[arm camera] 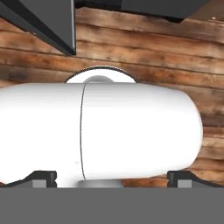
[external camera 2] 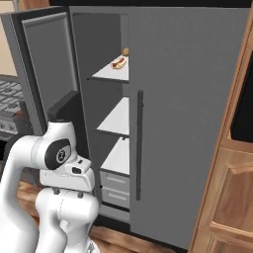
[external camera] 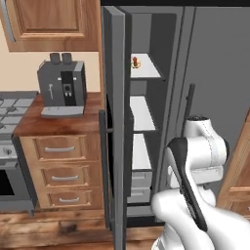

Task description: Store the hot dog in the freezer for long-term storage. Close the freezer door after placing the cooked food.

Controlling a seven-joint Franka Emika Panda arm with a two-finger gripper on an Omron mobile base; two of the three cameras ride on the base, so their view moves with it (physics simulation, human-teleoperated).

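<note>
No readable writing or brand marks appear on any surface, except a small round emblem on the arm's black joint cap. A coffee machine point(external camera: 62, 85) stands on the counter point(external camera: 58, 122) at its right end, beside the freezer door point(external camera: 114, 127), which stands wide open. The hot dog point(external camera 2: 118, 63) lies on the top shelf point(external camera 2: 111, 73) of the freezer point(external camera 2: 111, 128), near its back edge, with a small brown lump point(external camera 2: 125, 51) just behind it. The arm is folded low, hand pointing at the wood floor point(arm camera: 144, 48). The gripper point(arm camera: 112, 179) holds nothing; its fingers are spread wide.
</note>
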